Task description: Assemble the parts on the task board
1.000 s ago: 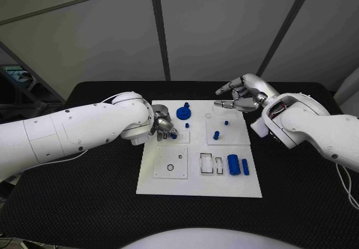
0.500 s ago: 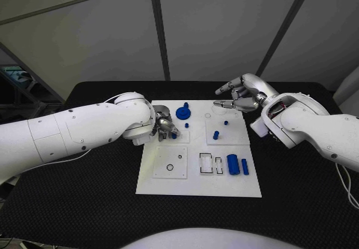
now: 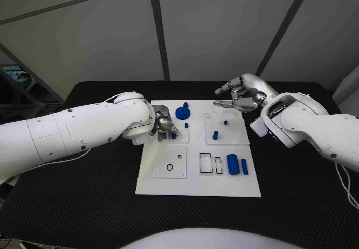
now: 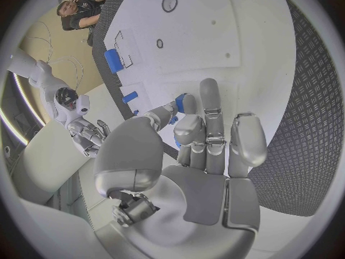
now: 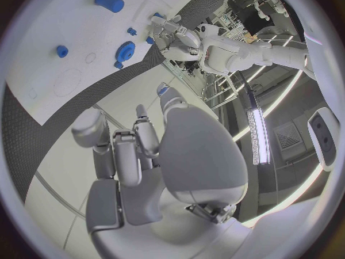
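Two hands over task board

Left hand (image 3: 164, 128) low on task board (image 3: 196, 184), pinching small blue part (image 4: 183, 104) at fingertips. Right hand (image 3: 240, 94) raised above board's far edge, fingers curled in, nothing visibly held. Blue gear (image 3: 184, 111) between hands.

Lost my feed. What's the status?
Left hand pinches small blue part over task board. Right hand curled, holding nothing. Nothing in the way.
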Robot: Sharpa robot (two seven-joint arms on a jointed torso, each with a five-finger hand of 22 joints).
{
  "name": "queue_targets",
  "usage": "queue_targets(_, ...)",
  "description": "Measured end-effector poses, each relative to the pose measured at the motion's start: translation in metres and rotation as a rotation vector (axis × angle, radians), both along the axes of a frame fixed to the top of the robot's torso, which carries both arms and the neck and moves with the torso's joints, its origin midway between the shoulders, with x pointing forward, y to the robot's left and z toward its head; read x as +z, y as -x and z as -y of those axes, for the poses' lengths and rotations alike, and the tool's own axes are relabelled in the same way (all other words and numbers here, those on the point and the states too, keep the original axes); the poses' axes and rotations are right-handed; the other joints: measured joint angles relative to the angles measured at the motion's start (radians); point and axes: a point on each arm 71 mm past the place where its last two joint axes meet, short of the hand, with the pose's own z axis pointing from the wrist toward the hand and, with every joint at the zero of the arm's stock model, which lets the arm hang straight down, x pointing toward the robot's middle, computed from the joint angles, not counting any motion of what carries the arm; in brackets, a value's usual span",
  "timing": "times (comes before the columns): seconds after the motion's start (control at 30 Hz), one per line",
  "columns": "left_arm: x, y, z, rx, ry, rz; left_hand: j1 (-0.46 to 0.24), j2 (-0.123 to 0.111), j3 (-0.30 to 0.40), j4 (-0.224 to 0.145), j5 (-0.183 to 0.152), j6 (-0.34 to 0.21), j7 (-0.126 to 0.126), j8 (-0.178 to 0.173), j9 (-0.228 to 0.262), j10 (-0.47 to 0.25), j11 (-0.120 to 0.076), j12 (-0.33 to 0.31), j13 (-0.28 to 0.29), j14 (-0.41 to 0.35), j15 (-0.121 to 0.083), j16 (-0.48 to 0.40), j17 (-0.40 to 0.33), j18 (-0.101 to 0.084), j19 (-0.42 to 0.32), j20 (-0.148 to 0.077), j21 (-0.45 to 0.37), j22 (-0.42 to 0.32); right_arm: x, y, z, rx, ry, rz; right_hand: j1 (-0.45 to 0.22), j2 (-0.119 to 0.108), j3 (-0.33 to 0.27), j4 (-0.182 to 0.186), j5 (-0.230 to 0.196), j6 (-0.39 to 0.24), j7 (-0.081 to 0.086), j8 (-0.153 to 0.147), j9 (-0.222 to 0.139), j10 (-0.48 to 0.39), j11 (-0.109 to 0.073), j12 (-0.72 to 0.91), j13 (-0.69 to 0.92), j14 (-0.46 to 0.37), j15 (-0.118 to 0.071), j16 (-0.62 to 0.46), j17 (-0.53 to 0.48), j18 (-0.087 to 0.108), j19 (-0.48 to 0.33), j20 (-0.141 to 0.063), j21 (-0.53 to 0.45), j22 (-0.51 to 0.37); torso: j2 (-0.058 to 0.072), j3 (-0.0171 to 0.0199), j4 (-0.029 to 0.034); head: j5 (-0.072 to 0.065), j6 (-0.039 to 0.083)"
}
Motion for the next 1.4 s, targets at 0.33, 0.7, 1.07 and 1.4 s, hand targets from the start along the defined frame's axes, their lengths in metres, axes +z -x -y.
queue_targets(0.33,-0.002,0.003,-0.013,0.021,-0.005,-0.004,-0.068,-0.050,-0.229,0.091,0.004,-0.019,0.019,-0.027,-0.017,-0.036,0.008,-0.072,-0.088,0.000,0.000,-0.004,0.002,0.000,-0.012,0.004,-0.020,-0.030,0.000,-0.001,0.002,-0.004,0.001,0.000,0.000,0.000,-0.003,0.003,0.004,0.000,0.000,0.004,0.000,0.000,0.000,-0.004,-0.004,0.000,0.000,0.000,0.000,0.000,0.000,0.000,-0.004,-0.005,0.000,-0.0009,0.0012,-0.002,0.003)
queue_targets(0.7,0.012,0.002,-0.021,0.047,0.017,0.026,-0.031,-0.034,-0.414,0.162,0.008,-0.037,0.025,-0.028,-0.017,-0.055,0.015,-0.094,-0.136,0.000,0.000,-0.008,0.004,0.047,-0.023,0.011,-0.039,-0.052,-0.001,-0.002,0.004,-0.012,0.004,-0.001,0.000,0.000,-0.003,0.003,0.004,0.000,0.000,0.003,0.000,-0.004,-0.004,-0.004,-0.007,0.000,0.000,-0.005,0.000,0.000,-0.007,0.000,-0.004,-0.010,-0.001,-0.0009,0.0016,0.000,0.009)
queue_targets(1.07,0.041,-0.006,-0.028,0.071,0.065,0.080,0.059,-0.010,-0.575,0.242,0.008,-0.087,0.051,-0.061,-0.053,-0.135,0.037,-0.222,-0.304,-0.002,0.013,-0.008,0.005,0.047,-0.054,0.021,-0.089,-0.100,-0.002,-0.005,0.007,-0.021,0.007,-0.001,0.000,0.000,-0.003,0.003,0.004,0.000,0.000,0.003,0.000,-0.004,-0.004,-0.004,-0.007,0.000,0.000,-0.005,0.000,0.000,-0.007,0.000,-0.010,-0.013,-0.001,-0.0004,0.0015,0.003,0.014)
queue_targets(1.4,0.060,-0.034,-0.058,0.132,0.027,0.086,0.141,0.035,-0.615,0.251,0.016,-0.112,0.075,-0.123,-0.134,-0.166,0.054,-0.269,-0.379,-0.003,0.024,-0.012,0.006,0.047,-0.084,0.032,-0.129,-0.140,-0.002,-0.006,0.008,-0.024,0.007,-0.001,0.000,0.000,-0.006,0.006,0.004,0.000,0.000,0.003,0.000,-0.003,-0.004,-0.004,-0.007,0.000,0.000,-0.005,0.000,0.000,-0.007,0.000,-0.010,-0.013,0.000,0.0007,0.0015,0.008,0.022)
